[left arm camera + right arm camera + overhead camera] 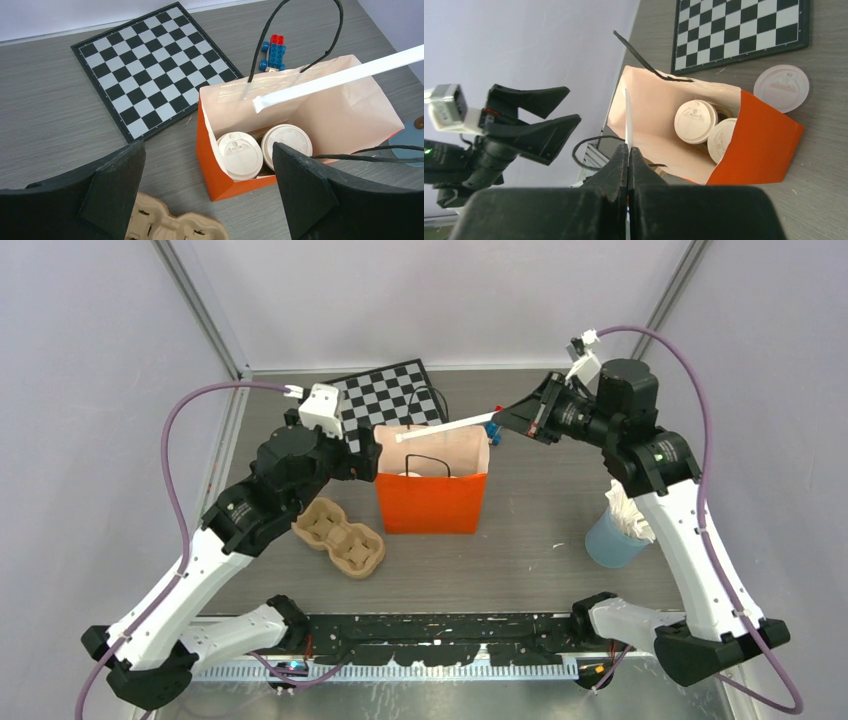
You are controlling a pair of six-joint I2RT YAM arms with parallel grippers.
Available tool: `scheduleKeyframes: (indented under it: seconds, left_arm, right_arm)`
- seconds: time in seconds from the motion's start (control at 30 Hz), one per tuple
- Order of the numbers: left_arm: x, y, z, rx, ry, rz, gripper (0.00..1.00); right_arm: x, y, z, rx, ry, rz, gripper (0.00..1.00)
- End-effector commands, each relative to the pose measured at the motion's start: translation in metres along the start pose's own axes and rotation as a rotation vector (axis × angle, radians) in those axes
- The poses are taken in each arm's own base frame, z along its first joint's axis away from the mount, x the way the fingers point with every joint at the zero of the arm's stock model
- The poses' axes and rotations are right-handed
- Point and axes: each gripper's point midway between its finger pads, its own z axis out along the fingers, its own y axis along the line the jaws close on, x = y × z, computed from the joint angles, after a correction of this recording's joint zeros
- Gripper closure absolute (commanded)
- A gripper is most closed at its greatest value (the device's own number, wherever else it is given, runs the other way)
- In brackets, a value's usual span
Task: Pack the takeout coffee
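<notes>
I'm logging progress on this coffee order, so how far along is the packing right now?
Done: two lidded cups stand inside the orange bag, and the pulp tray is empty. In hand: the right end effector is shut on a wrapped straw over the bag's mouth; the left end effector is open beside it. Left, probably: dropping the straw in.

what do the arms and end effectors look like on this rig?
Left arm and right arm: white link shells, black joints and bases. Purple cable loops along each. White camera block at each wrist. Left end effector and right end effector: black, wedge-shaped fingers. Green light on the left arm.
</notes>
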Motion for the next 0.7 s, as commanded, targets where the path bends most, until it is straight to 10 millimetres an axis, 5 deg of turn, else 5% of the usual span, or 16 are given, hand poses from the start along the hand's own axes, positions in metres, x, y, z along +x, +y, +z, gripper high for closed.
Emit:
scheduleKeyframes:
  seconds: [0.0, 0.13, 0.5, 0.67]
  left_arm:
    - [-0.015, 0.007, -0.014, -0.014, -0.053, -0.045, 0.0]
    - [-0.015, 0.011, -0.02, -0.022, -0.055, -0.046, 0.0]
    - [-0.012, 0.016, -0.028, -0.031, -0.064, -0.064, 0.0]
    - [-0.008, 0.015, -0.025, -0.032, -0.049, -0.053, 0.0]
  right_arm:
    - [-0.011, 0.0, 0.024, -0.028, -0.049, 0.011, 1.0]
    - [-0.01, -0.022, 0.046, 0.032, -0.047, 0.048, 1.0]
    - [0.027, -0.043, 0.089, 0.059, 0.155, 0.116, 0.96]
    - [0.029, -0.042, 0.086, 0.091, 0.202, 0.117, 0.81]
